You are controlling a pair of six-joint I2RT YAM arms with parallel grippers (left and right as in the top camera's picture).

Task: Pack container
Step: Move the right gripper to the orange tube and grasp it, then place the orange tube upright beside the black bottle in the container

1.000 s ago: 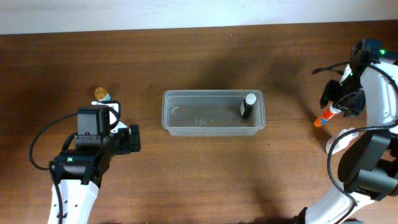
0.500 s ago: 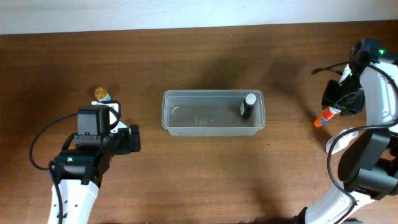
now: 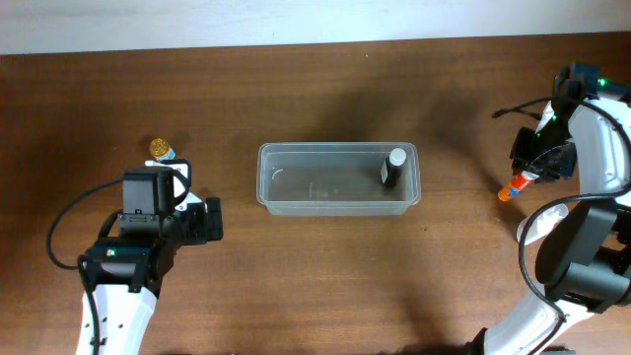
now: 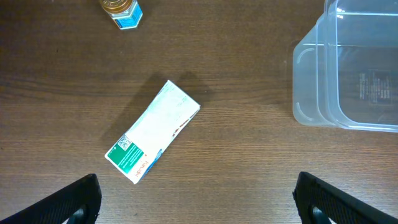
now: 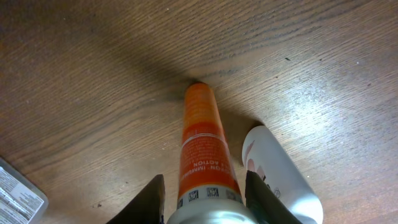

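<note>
**Stock check, packing job, as read from my screens**

1. The container (image 3: 335, 148): a clear tub in the middle of the worktop (image 3: 315, 266), long side running left to right. It holds one small dark bottle (image 3: 392, 168) with a white cap, upright at the right end. The other end of the tub is bare.
2. White-capped orange tube (image 5: 202, 146): far right, well apart from the tub. My right claw (image 5: 205, 202) is clamped on its cap end, orange end pointing down at the wood. I cannot tell whether the tip touches.
3. White bottle (image 5: 280, 180): lying just beside the tube, loose.
4. White-and-green carton (image 4: 153, 131): flat on the worktop, left of the tub. My left claw (image 4: 199, 205) hangs above it with fingers spread wide, holding nothing.
5. Gold-lidded jar (image 4: 122, 11): beyond the carton and apart from it (its blue label is too small to read).

Tally: one piece is packed and four are outside the tub by my count, so I judge the job to be early. The tube looks like the piece in hand, with its carry across to the tub not yet made. The white bottle, carton and jar are untouched. The left-side pair sit nearer the tub, so I expect shorter trips for them.
</note>
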